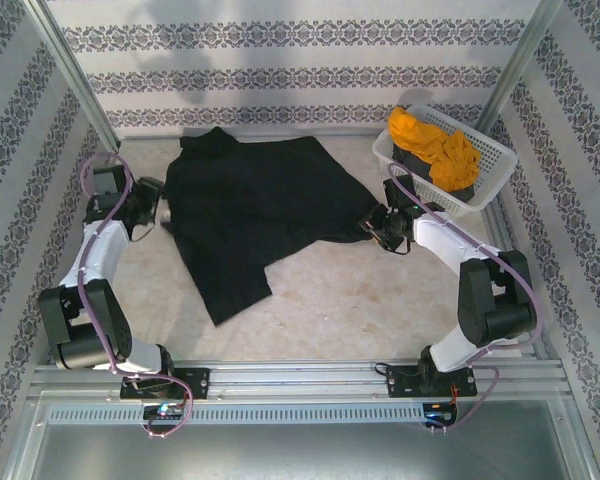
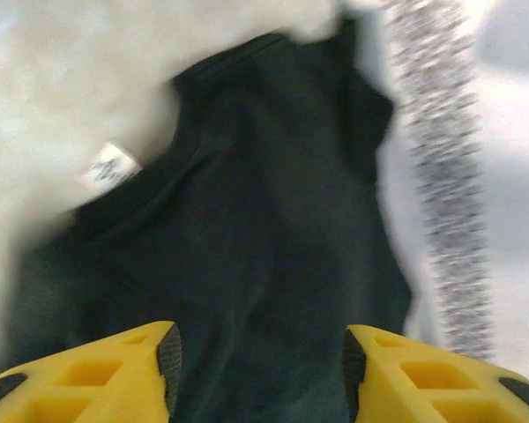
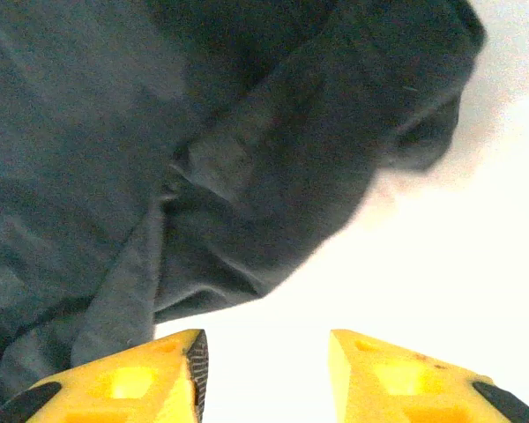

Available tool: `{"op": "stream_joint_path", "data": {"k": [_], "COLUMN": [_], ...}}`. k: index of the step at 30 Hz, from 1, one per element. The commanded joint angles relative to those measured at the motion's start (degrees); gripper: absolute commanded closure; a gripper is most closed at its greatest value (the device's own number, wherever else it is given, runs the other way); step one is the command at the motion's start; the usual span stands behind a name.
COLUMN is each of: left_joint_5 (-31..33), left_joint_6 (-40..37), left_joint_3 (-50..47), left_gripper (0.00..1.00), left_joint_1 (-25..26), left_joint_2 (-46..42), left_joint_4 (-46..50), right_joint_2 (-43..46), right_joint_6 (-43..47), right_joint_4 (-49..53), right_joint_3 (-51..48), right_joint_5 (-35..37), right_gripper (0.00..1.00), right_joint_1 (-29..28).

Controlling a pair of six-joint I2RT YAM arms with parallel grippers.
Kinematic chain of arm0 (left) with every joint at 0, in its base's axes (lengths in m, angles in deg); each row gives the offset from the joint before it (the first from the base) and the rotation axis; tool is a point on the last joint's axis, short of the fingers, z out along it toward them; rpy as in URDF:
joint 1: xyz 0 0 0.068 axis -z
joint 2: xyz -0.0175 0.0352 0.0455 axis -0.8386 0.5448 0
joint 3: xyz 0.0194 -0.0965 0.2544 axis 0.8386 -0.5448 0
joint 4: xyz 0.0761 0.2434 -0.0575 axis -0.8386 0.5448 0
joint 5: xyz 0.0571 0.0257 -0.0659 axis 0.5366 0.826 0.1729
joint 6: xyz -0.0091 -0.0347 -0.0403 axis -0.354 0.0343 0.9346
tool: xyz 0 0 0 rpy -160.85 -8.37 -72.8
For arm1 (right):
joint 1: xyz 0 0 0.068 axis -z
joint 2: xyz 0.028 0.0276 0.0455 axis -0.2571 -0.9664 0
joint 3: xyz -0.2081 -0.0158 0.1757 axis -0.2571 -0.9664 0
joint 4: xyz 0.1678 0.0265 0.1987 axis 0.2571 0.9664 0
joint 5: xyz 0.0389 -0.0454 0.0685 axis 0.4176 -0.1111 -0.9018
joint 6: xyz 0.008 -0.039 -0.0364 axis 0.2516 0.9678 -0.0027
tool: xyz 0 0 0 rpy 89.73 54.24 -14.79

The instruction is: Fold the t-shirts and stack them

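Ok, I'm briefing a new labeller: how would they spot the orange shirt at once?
Look to the white basket at the table's far right corner. The orange shirt lies crumpled in it, on top of a dark grey shirt. It is the only bright cloth; the big shirt spread on the table is black.

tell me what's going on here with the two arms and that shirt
A black t-shirt lies spread on the table. The left gripper is at its left edge, the right gripper at its right edge, both open and holding nothing. An orange-yellow t-shirt and a dark grey t-shirt sit in the white basket.
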Motion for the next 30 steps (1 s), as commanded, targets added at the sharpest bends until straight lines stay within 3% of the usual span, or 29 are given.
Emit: {"op": "stream_joint_path", "data": {"k": [1, 7, 13, 17, 20, 26, 30], "left_joint_5": [4.0, 12.1, 13.6, 13.6, 15.6, 16.0, 15.9], "left_joint_6": [-7.5, -4.1, 3.7, 5.8, 5.2, 3.7, 2.2], "left_joint_3": [-0.5, -7.3, -14.9, -18.4, -18.2, -18.3, -17.3], "left_gripper": [0.47, 0.47, 0.49, 0.47, 0.40, 0.40, 0.48], "left_joint_1": [2.4, 9.0, 18.0, 18.8, 18.6, 16.8, 16.8], "left_joint_2": [-5.9, -14.8, -20.3, -19.0, -15.1, -7.5, -2.1], "left_joint_4": [8.8, 25.0, 32.8, 28.1, 25.6, 20.0, 16.2], "right_joint_2": [3.7, 7.2, 9.0, 8.1, 7.3, 7.6, 7.4], "right_joint_6": [4.9, 9.5, 11.5, 12.6, 12.1, 11.3, 11.5], "right_joint_4": [5.3, 8.2, 6.6, 5.5, 5.0, 4.5, 5.0], "right_joint_3": [2.2, 0.6, -0.8, -0.6, -1.1, -1.7, -1.5], "right_joint_5": [0.1, 2.9, 2.0, 0.7, -0.4, -1.5, -1.1], "right_gripper": [0.56, 0.56, 0.57, 0.56, 0.56, 0.55, 0.55], "right_joint_1": [-0.8, -1.3, -2.2, -3.2, -2.5, -0.5, 0.8]}}
